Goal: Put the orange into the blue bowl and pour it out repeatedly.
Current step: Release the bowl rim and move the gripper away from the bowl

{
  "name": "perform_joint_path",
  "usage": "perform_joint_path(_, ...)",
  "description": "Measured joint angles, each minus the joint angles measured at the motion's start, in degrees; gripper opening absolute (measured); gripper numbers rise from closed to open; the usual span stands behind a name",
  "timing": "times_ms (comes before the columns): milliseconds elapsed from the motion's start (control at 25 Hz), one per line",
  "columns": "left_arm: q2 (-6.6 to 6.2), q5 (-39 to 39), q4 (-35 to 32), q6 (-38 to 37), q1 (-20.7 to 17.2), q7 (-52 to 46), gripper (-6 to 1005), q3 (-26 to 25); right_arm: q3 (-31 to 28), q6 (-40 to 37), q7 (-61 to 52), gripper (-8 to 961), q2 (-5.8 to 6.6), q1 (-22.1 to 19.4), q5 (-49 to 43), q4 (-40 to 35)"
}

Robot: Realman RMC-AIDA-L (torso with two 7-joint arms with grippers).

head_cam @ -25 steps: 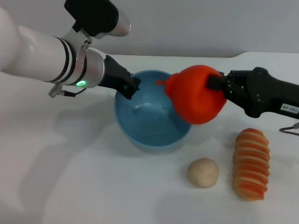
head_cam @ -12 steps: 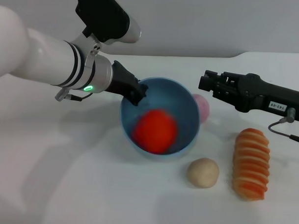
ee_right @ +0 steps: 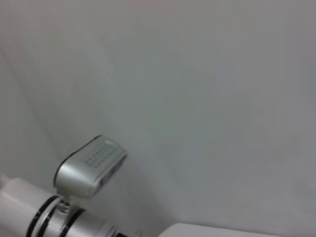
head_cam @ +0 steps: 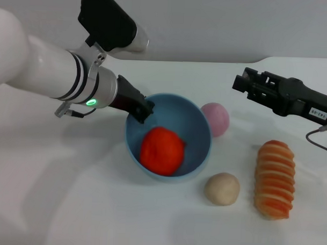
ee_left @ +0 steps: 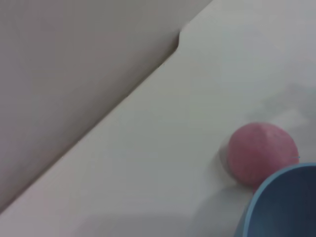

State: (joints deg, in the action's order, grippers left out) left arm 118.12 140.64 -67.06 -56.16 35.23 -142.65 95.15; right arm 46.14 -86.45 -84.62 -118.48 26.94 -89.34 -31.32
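The orange [head_cam: 161, 150] lies inside the blue bowl [head_cam: 193, 123], low against the near wall. The bowl is tilted, with its opening facing toward me. My left gripper [head_cam: 142, 108] is shut on the bowl's far left rim and holds it at that tilt. My right gripper [head_cam: 241, 82] is open and empty, in the air to the right of the bowl and well apart from it. The bowl's rim [ee_left: 281, 197] also shows in the left wrist view.
A pink ball [head_cam: 216, 118] sits just behind the bowl on the right and shows in the left wrist view [ee_left: 261, 153]. A beige ball [head_cam: 222, 188] and an orange-and-cream striped loaf [head_cam: 275, 178] lie to the front right. The white table's back edge is close behind.
My right gripper let the orange go into the bowl and drew back to the right. My left gripper tilted the bowl, and the orange settled inside it.
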Motion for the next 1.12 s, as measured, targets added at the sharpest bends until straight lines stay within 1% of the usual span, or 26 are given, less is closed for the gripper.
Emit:
perform_joint_path(120, 0.06, 0.03, 1.19, -0.58, -0.06, 0.57, 0, 1.18, -0.04, 0.76, 0.00, 509, -0.01, -0.66, 0.05, 0.17)
perform_joint_path(360, 0.17, -0.03, 3.10, 0.13, 0.10, 0.20, 1, 4.45, -1.37, 1.77, -0.02, 509, -0.05, -1.81, 0.17, 0.22)
perform_joint_path(560, 0.25, 0.46, 2.48, 0.20, 0.10, -2.33, 1, 4.68, -2.17, 1.94, -0.03, 509, -0.04, -2.37, 0.20, 0.21)
perform_joint_path(760, 0.14, 2.37, 0.14, 0.60, -0.53, -4.91, 37, 4.34, -2.23, 2.56, 0.11, 510, -0.01, -2.65, 0.20, 0.21)
perform_joint_path(1080, 0.02, 3.28, -6.95, 1.23, -3.06, -5.24, 372, 3.55, -4.28, 3.71, 1.90, 510, 0.06, -3.40, 0.13, -0.42)
perform_joint_path(1120, 0.02, 3.34, -8.42, 2.36, -3.93, -5.23, 413, 3.22, -5.10, 3.79, 3.23, 537, 0.04, -3.56, 0.24, -0.48)
